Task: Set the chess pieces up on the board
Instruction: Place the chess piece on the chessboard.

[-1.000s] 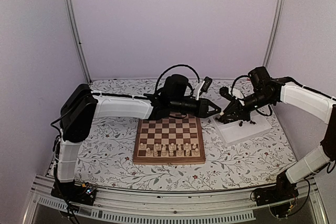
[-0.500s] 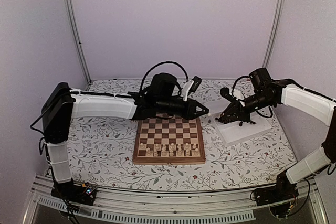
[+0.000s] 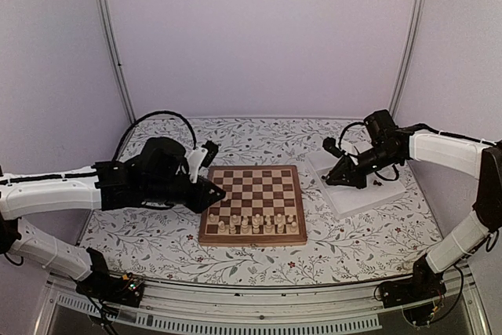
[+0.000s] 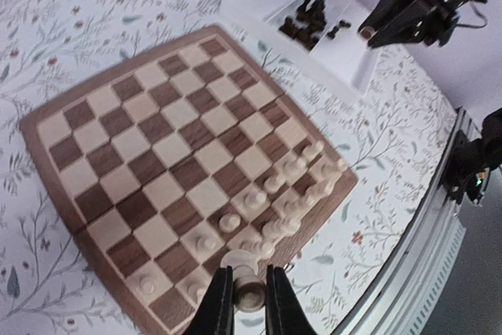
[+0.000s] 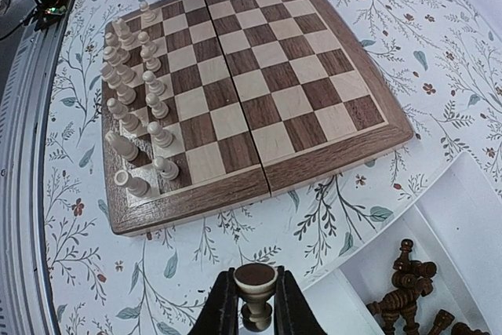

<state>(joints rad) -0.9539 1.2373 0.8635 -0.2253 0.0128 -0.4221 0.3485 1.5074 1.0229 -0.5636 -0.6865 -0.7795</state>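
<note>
From above, we see the left gripper (image 3: 213, 194) at the board's (image 3: 252, 190) left edge, the right gripper (image 3: 340, 180) over the white tray (image 3: 369, 198). The left wrist view shows its gripper (image 4: 247, 276) clamped on a pale piece (image 4: 251, 296) just beside the pale chess pieces (image 4: 294, 169) on the board. The right wrist view shows its gripper (image 5: 255, 276) clamped on a brown-topped piece (image 5: 256, 292) near the tray's dark chess pieces (image 5: 400, 292).

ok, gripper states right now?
Left gripper: shut on a pale chess piece.
Right gripper: shut on a dark-topped chess piece.
</note>
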